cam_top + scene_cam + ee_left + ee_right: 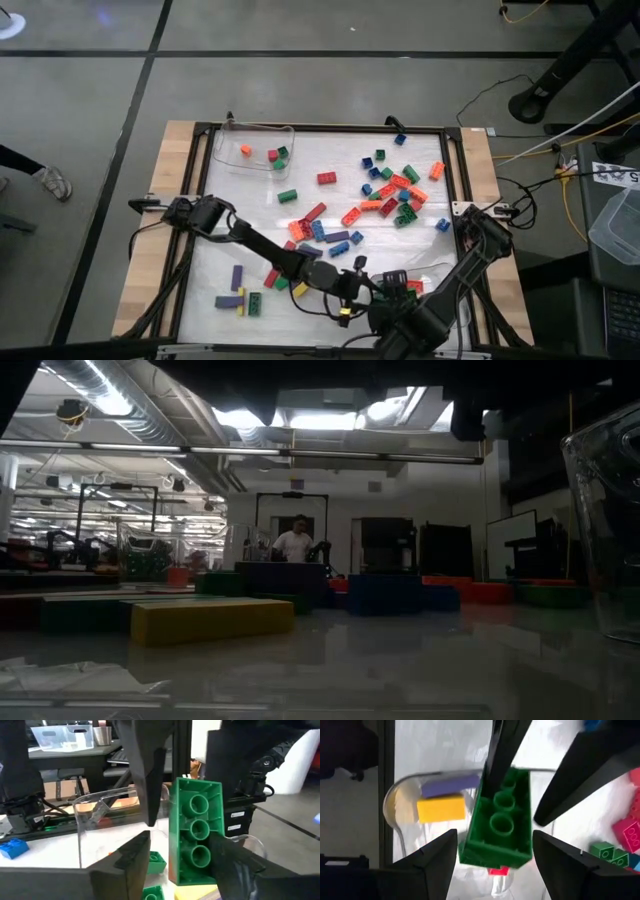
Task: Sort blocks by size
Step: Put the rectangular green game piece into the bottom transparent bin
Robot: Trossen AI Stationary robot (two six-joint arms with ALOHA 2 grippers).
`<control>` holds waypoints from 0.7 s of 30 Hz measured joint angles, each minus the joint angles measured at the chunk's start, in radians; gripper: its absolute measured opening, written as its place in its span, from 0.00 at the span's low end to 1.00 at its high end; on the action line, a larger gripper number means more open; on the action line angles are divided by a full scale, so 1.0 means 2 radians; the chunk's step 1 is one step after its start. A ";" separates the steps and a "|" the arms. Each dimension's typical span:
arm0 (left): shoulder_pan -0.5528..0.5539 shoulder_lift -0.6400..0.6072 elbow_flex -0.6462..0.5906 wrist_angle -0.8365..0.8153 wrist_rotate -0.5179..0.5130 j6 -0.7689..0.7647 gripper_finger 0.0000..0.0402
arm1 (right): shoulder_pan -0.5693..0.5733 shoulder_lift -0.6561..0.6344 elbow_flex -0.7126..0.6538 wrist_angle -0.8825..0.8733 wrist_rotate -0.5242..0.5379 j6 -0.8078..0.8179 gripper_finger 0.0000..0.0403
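Green and long, the brick [195,830] stands on end between the fingers of the left gripper [179,840], which are spread: one finger is clear of it and the other is against its side, so the grip looks released. Facing it, the right gripper [495,836] hangs part open, with the brick between its fingers. Just beyond the brick is a clear tray [400,790] holding a yellow brick [441,807] and a purple brick [449,785], both long. I judge this to be a handover of the brick between the grippers. The next move calls for finishing the handover of this brick. The brick is still well above the tray floor. From above, the arms cover this tray.
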 joint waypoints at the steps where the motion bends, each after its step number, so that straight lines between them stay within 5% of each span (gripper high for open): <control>1: 0.000 0.000 0.000 0.000 0.000 0.000 0.47 | 0.000 0.000 -0.002 0.000 0.000 0.001 0.63; 14: 0.003 -0.001 0.000 -0.026 0.000 -0.006 0.49 | -0.001 -0.027 -0.002 0.000 0.017 0.000 0.63; 21: 0.004 -0.001 0.000 -0.025 0.000 -0.005 0.49 | -0.001 -0.042 -0.002 0.000 0.097 0.001 0.63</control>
